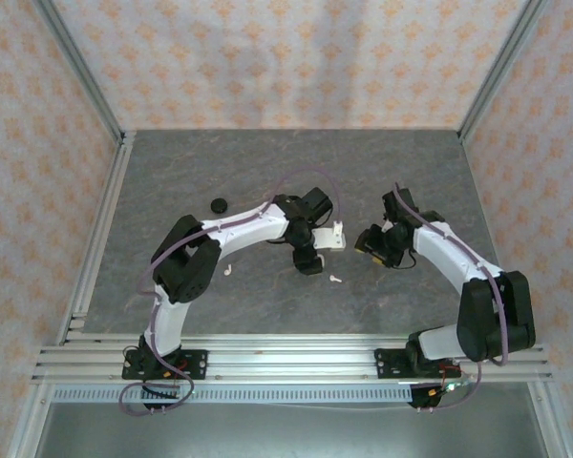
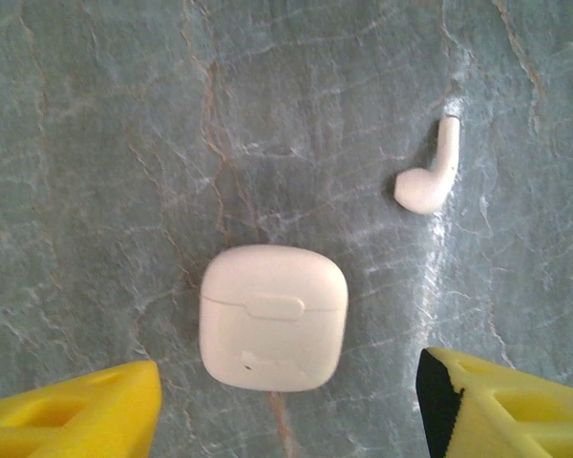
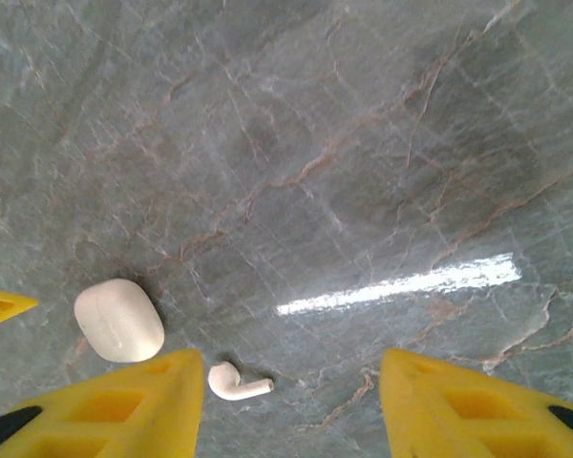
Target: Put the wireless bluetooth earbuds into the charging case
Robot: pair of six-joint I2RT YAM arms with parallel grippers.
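1. On the grey marbled table, nothing of the task looked finished: the charging case lay flat with its lid shut, and no bud sat in it.
2. In the left wrist view one earbud lay loose on the table, near the case but apart from it, stem pointing away from the camera. The right wrist view showed the same pair, the case and the earbud close together but not touching.
3. From above, a second small white piece, apparently the other earbud, lay well apart from the first, beside the left arm's elbow. A black disc sat farther back and had no part in the job.
4. The left gripper hung over the case with its yellow fingers spread wide, clear of the case on either side and holding nothing.
5. The right gripper also had its fingers apart and empty, poised above the table just by the nearer earbud.
6. By my reading, everything remained to do: steady the case, open the lid, then pick up and seat each bud, and close it.
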